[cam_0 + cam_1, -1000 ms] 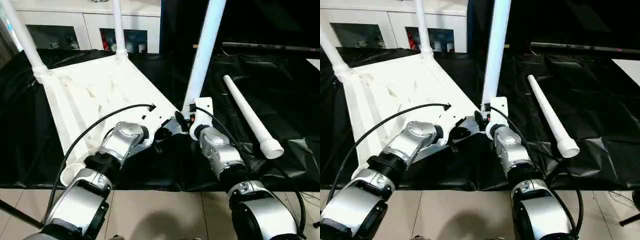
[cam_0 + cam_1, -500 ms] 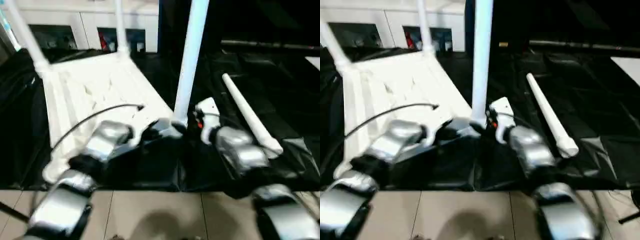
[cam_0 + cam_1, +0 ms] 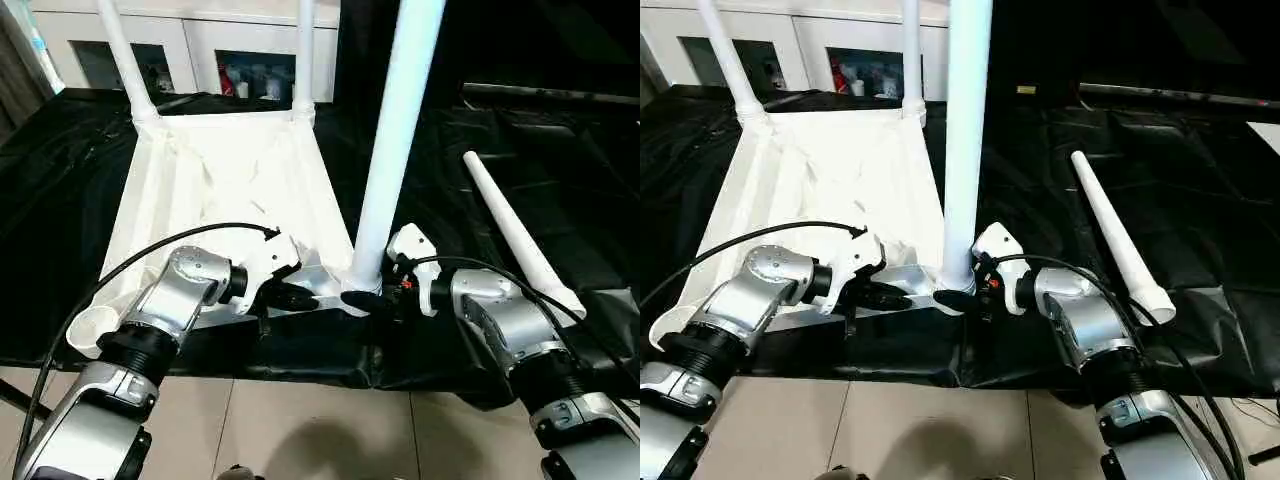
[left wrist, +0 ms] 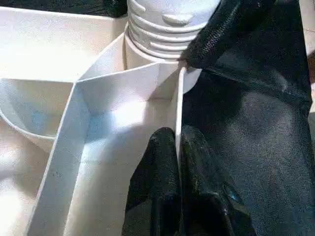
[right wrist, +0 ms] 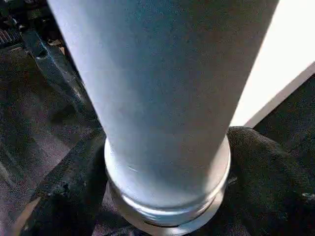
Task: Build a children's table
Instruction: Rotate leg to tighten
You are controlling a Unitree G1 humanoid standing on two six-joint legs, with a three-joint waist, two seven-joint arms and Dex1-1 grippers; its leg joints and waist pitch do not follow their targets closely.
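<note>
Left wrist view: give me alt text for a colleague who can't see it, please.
The left pincer is clamped on a thin upright wall of the white ribbed plastic tabletop, one black finger each side. Just beyond, a white tubular leg's ridged end sits in the corner socket, with another black finger against it.

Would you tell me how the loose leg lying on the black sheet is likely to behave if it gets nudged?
The loose leg is a round, smooth tube lying flat on the black sheet, so it would probably roll. It tapers, so it may curve rather than roll straight. It looks like stiff, hollow plastic, likely light.
</note>
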